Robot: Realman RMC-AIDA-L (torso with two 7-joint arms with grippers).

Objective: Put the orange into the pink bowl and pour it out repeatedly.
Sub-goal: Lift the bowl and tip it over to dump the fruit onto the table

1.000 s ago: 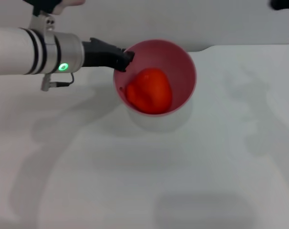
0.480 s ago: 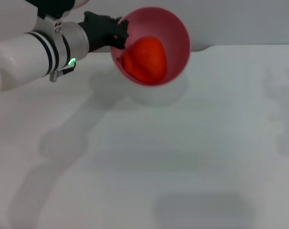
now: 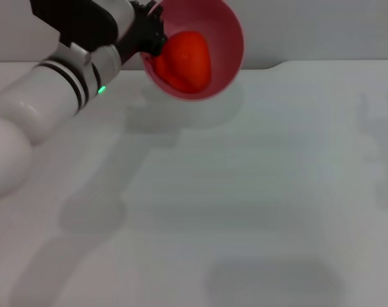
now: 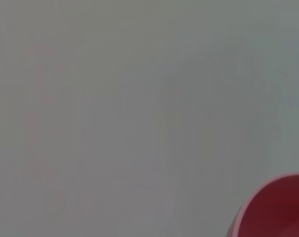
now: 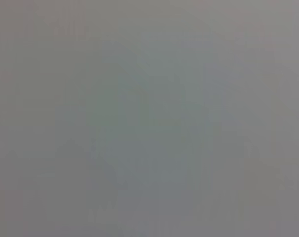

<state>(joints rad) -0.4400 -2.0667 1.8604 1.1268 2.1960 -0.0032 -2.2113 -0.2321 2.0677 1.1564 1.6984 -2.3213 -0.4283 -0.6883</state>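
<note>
Table: bare below the bowl, a fair landing spot.
Left gripper: jaws clamped on the bowl's left rim, left of centre, lifted.
Bowl: tilted toward camera; tip slowly (grip looks thin).
Orange: inside, against the low wall.
Right gripper: unseen.

Glossy round deep pink plastic bowl hangs off the table in my left gripper, tilted, mouth facing the head camera. Bright red-orange lumpy toy orange rests inside.
</note>
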